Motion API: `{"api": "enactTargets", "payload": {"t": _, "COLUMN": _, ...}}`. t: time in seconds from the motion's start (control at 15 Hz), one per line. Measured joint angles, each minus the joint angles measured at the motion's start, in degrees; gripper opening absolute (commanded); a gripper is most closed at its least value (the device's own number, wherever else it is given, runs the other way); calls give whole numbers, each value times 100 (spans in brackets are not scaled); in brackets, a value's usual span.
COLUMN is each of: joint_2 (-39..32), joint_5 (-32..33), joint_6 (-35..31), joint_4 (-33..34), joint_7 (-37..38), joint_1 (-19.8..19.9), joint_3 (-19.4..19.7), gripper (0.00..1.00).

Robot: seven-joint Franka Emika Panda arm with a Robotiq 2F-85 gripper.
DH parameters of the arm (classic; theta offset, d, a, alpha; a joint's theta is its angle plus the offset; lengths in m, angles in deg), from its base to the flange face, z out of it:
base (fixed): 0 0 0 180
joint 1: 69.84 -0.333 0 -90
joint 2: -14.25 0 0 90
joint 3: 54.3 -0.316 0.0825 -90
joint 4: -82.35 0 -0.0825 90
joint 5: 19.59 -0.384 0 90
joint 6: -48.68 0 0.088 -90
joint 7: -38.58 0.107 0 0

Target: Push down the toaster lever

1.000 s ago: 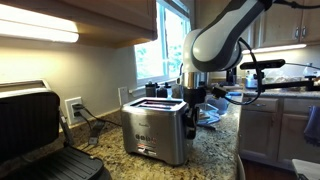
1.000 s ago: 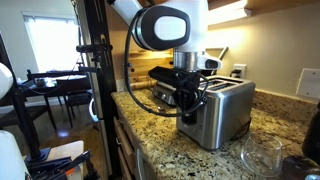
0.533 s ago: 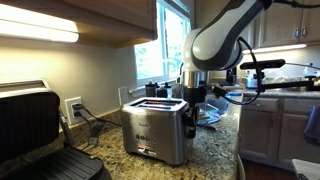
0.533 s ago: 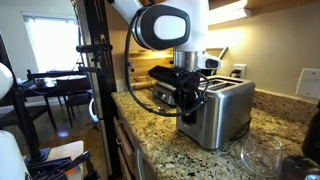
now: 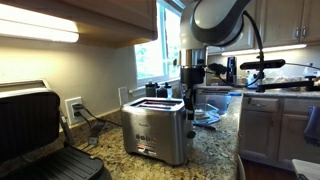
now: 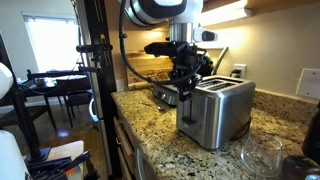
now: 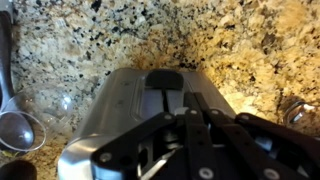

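Note:
The brushed-steel toaster [image 5: 155, 130] stands on the granite counter, with its two dark slots on top. It also shows in the other exterior view [image 6: 218, 110] and from above in the wrist view [image 7: 125, 112]. My gripper [image 5: 191, 88] hangs beside the toaster's end nearest the counter edge, its fingertips below the top; in the other exterior view [image 6: 186, 82] it is also beside that end. In the wrist view my gripper [image 7: 190, 118] has its fingers together with nothing between them. I can make out the lever in the exterior views; it is on the toaster's end, just below the fingers.
A black hinged grill press [image 5: 35, 135] stands at the left. A glass bowl [image 6: 262, 155] sits near the toaster on the counter. A metal spoon [image 7: 16, 128] lies beside the toaster. A wall outlet with a cord [image 5: 74, 108] is behind. A camera tripod [image 6: 85, 70] stands by the counter edge.
My gripper has risen from low beside the toaster's end to higher beside it. The toaster has not moved.

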Motion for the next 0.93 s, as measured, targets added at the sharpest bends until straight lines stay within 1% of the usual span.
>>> {"api": "enactTargets", "payload": {"t": 0.07, "joint_2": 111, "joint_5": 62, "joint_6": 167, "joint_4": 76, "joint_7": 59, "joint_1": 0, "joint_3": -15, "gripper": 2}}
{"api": "enactTargets", "payload": {"t": 0.13, "joint_2": 224, "joint_5": 116, "joint_6": 329, "joint_4": 145, "joint_7": 123, "joint_1": 0, "joint_3": -23, "gripper": 27}}
{"api": "enactTargets", "payload": {"t": 0.2, "joint_2": 326, "joint_5": 154, "joint_6": 481, "joint_4": 201, "joint_7": 179, "joint_1": 0, "joint_3": -24, "gripper": 28}}
{"api": "enactTargets", "payload": {"t": 0.27, "joint_2": 410, "joint_5": 175, "joint_6": 621, "joint_4": 245, "joint_7": 209, "joint_1": 3, "joint_3": -23, "gripper": 33}}
{"api": "enactTargets", "payload": {"t": 0.47, "joint_2": 621, "joint_5": 184, "joint_6": 1063, "joint_4": 318, "joint_7": 238, "joint_1": 11, "joint_3": 1, "gripper": 53}}
{"api": "enactTargets", "payload": {"t": 0.6, "joint_2": 712, "joint_5": 184, "joint_6": 1472, "joint_4": 366, "joint_7": 238, "joint_1": 16, "joint_3": 40, "gripper": 64}}
{"api": "enactTargets", "payload": {"t": 0.8, "joint_2": 817, "joint_5": 188, "joint_6": 2091, "joint_4": 477, "joint_7": 238, "joint_1": 30, "joint_3": 116, "gripper": 84}}
{"api": "enactTargets", "payload": {"t": 0.93, "joint_2": 886, "joint_5": 196, "joint_6": 2373, "joint_4": 536, "joint_7": 238, "joint_1": 62, "joint_3": 156, "gripper": 97}}
